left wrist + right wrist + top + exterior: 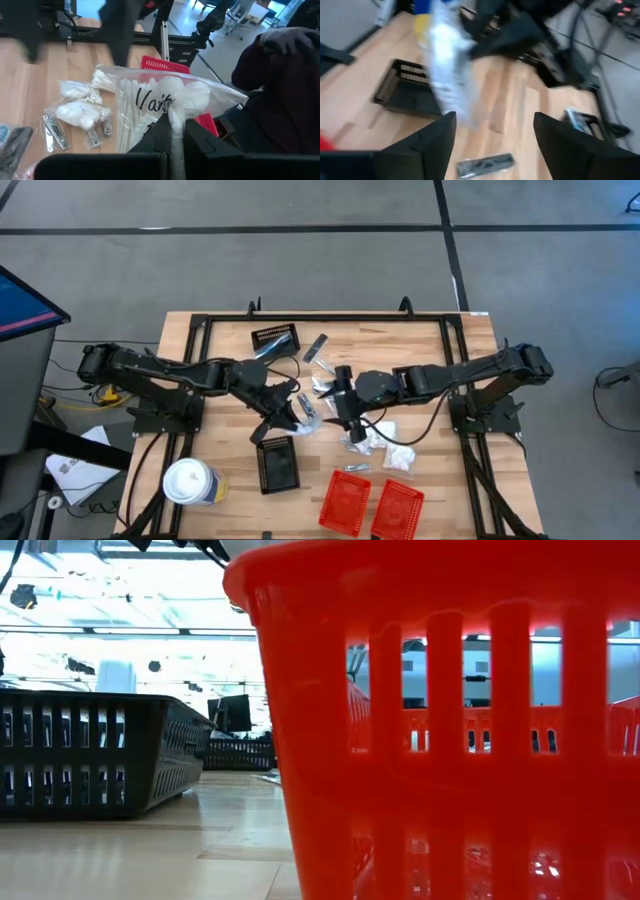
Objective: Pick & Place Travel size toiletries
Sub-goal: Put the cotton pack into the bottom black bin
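A pale butcher-block wooden table with a black metal frame stands on a smooth grey floor crossed by dark straight lines. Beyond the table's left edge, a dark monitor with a blue screen leans into view, and white sheets of paper lie on the floor near the front left corner. In the low view, the room behind glows with bright daylight from wide windows. A dark office chair stands on the pale floor farther off.
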{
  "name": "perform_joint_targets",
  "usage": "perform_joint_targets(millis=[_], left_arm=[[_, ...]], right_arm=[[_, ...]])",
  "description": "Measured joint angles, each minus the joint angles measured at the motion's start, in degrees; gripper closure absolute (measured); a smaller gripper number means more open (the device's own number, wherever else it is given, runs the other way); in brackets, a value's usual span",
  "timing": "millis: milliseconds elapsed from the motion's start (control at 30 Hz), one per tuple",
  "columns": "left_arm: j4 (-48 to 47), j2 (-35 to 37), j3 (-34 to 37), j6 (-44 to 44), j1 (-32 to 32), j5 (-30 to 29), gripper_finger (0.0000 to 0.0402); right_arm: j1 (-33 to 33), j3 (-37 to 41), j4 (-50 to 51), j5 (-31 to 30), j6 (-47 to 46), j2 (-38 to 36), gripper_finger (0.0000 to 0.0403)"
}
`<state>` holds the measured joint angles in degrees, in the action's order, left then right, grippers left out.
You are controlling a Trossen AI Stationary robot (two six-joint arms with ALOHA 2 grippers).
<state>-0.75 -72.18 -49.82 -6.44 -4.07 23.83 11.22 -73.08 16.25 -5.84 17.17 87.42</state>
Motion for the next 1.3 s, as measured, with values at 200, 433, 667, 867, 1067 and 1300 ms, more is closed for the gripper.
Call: perform_joint_targets(millis=[200,433,667,867,1067,1300], left_arm=[[0.4,0.0,0.0,2.0,1.2,0.3,0.0391],[0.9,0.0,0.0,4.6,1.4,5.0,0.0392],[1.0,0.0,0.0,4.9,1.6,5.0,0.0392],[0.8,0.0,0.0,4.6,2.7,4.9,0.0392],[0.5,0.0,0.0,4.6,2.7,2.3,0.0392],[0.5,0.0,0.0,4.9,2.7,0.0,0.0391]], right_arm=[[0.0,0.0,-0.1,5.9,0.4,-0.1,0.0144],[-1.3,0.0,-0.1,5.9,-1.1,-0.1,0.0144],[-3.2,0.0,-1.4,7.6,-1.8,1.1,0.0144],[-3.4,0.0,-1.9,10.6,-1.7,1.0,0.0144],[-3.4,-0.1,-1.9,10.6,-1.7,0.2,0.0152],[-3.4,0.0,-1.7,10.6,-1.7,0.6,0.0196]])
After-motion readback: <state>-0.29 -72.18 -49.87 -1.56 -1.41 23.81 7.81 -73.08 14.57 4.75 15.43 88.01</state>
